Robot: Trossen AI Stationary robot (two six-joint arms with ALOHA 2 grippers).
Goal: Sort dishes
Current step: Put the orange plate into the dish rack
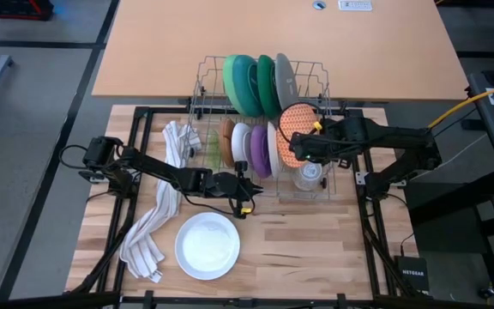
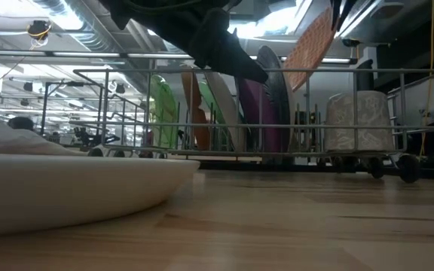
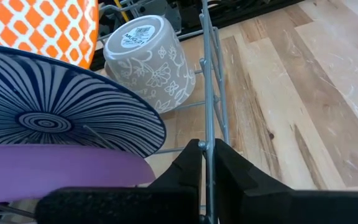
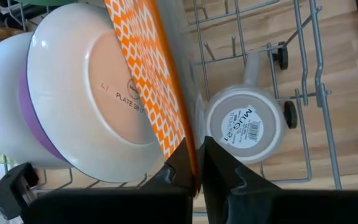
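Observation:
A wire dish rack (image 1: pixel 202 94) holds green (image 1: pixel 240 75), teal (image 1: pixel 267 79) and grey plates (image 1: pixel 283 75) in its far row. Orange, white, purple (image 1: pixel 260 150) and blue-and-white striped dishes (image 3: pixel 48 106) stand on edge in its near row. My right gripper (image 4: pixel 197 158) is shut on an orange patterned plate (image 1: pixel 297 118) above the rack's right part. My left gripper (image 3: pixel 208 163) is shut on the rack's near side. A white plate (image 1: pixel 207 245) lies flat on the table in front of the rack. My left gripper pinches the rack's near-side top rail (image 3: pixel 207 134) between its two fingers. It comes from the table's left, slanting down, and the fingers lie along the wire. The rack stands on the table. My right gripper pinches the orange patterned plate's rim (image 4: pixel 182 140) between its two fingers, from above, pointing steeply down. The plate (image 2: pixel 311 45) stands on edge, tilted, raised mostly above the rack's top rail; whether its lower edge is clear of the rack, I cannot tell.
A patterned grey mug (image 1: pixel 310 174) stands upside down in the rack's near right corner, below the held plate. A white striped towel (image 1: pixel 154 225) lies on the table's left. Bare wood shows to the right of the white plate.

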